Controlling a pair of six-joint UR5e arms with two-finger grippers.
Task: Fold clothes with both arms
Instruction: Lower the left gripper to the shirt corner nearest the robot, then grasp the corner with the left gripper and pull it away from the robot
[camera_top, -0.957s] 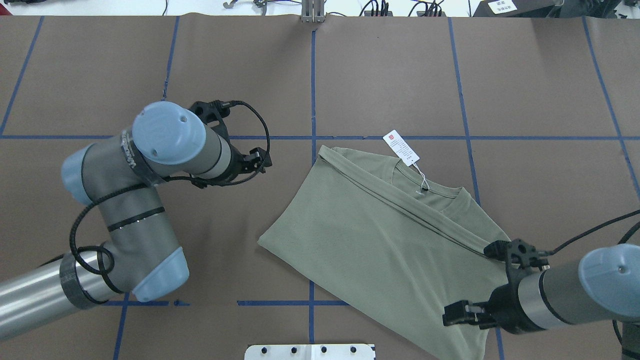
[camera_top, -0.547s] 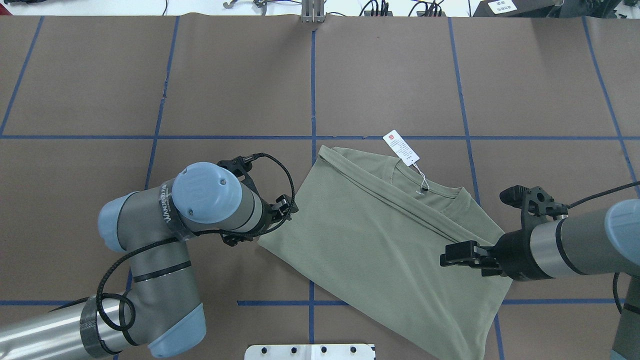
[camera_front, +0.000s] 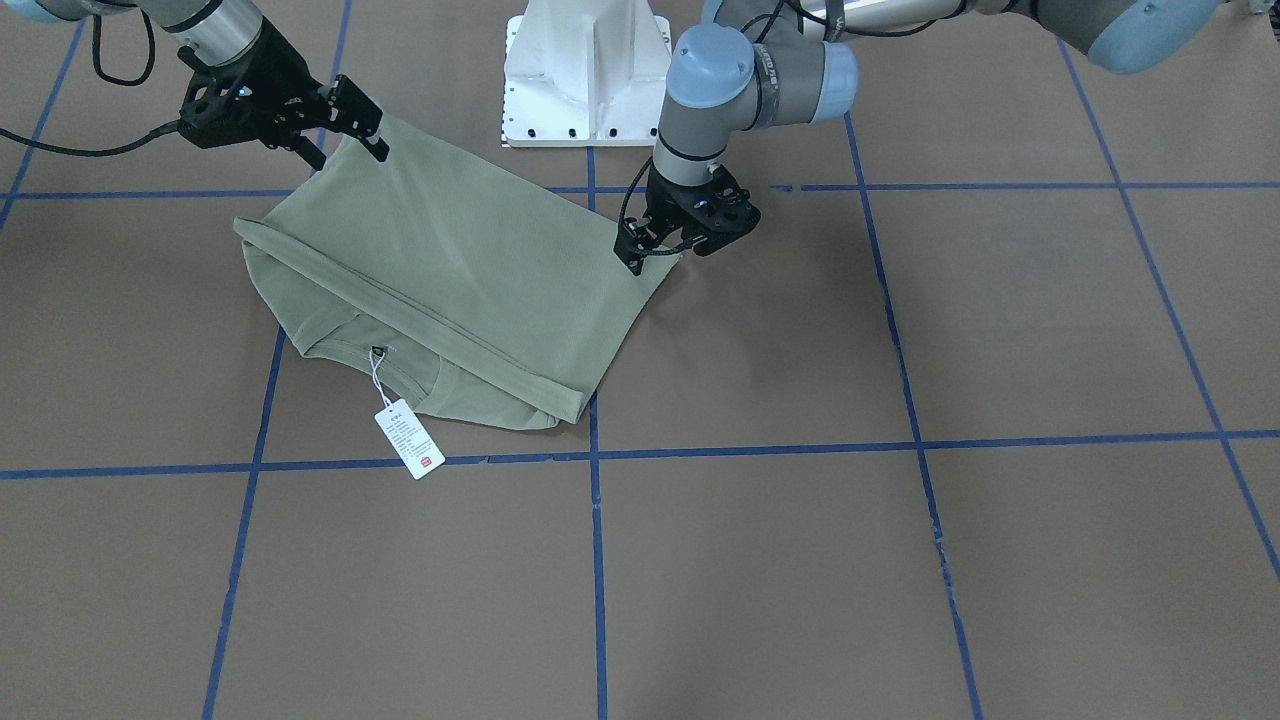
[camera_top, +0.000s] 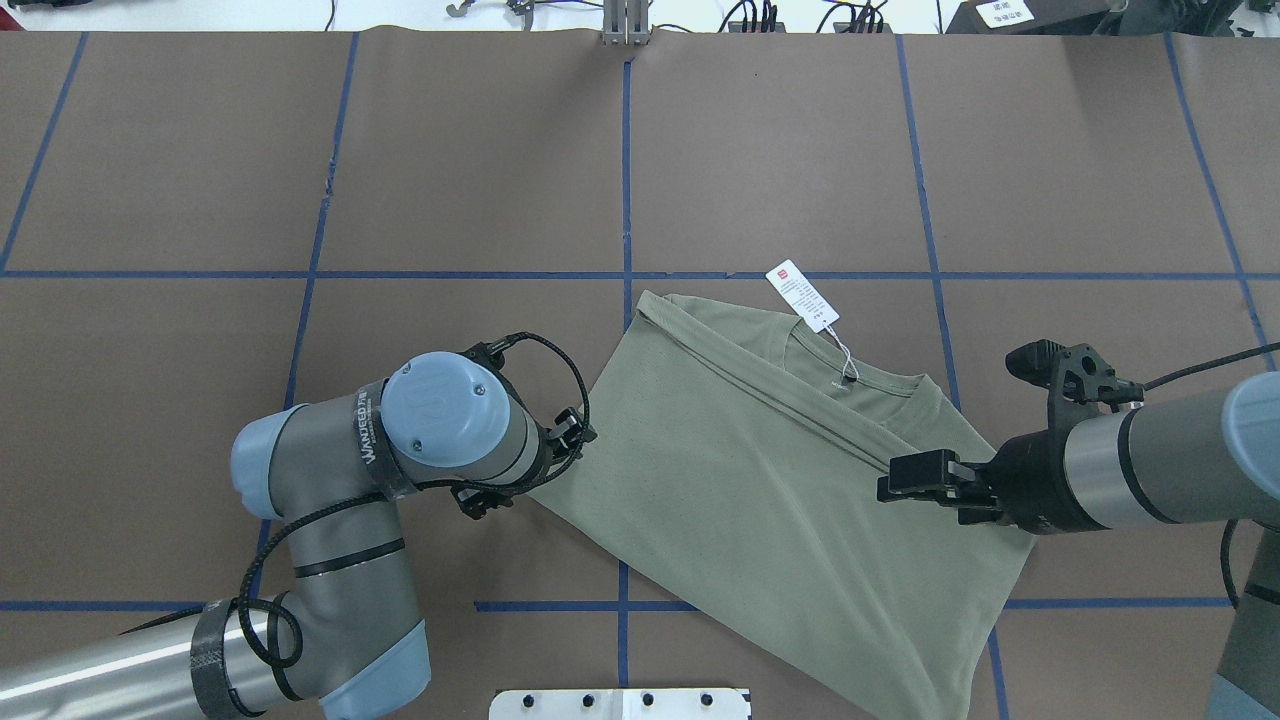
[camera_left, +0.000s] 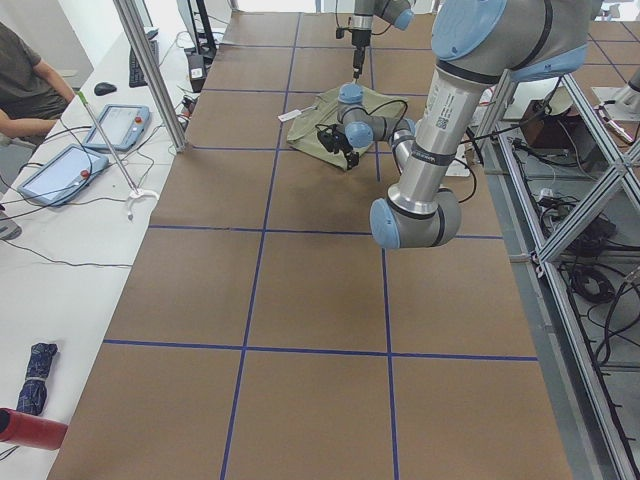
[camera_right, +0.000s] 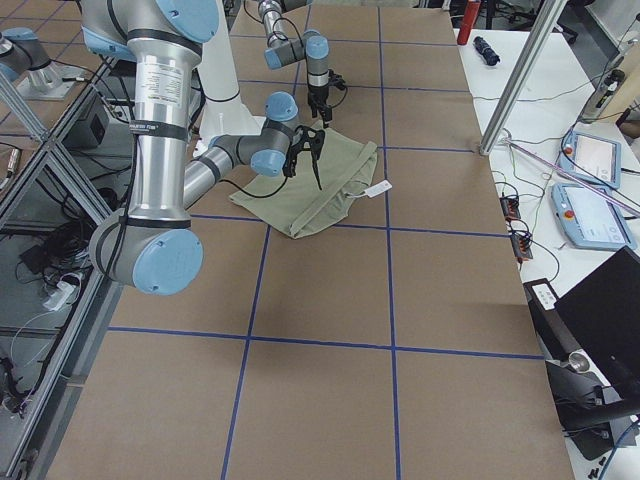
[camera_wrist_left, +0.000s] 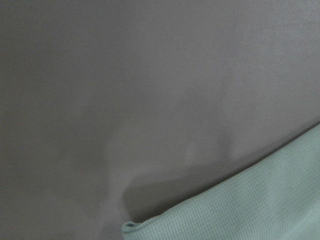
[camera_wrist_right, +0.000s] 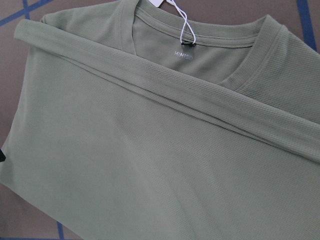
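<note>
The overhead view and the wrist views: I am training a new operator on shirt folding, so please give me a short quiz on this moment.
1. Which wrist view shows the collar of the shirt?
2. True or false: the hang tag lies tucked under the shirt.
3. The left tool is at: A the collar; B a shirt corner away from the collar; C the hang tag.

Key
1. The right wrist view.
2. False: it lies on the bare table, past the collar.
3. B.
</note>
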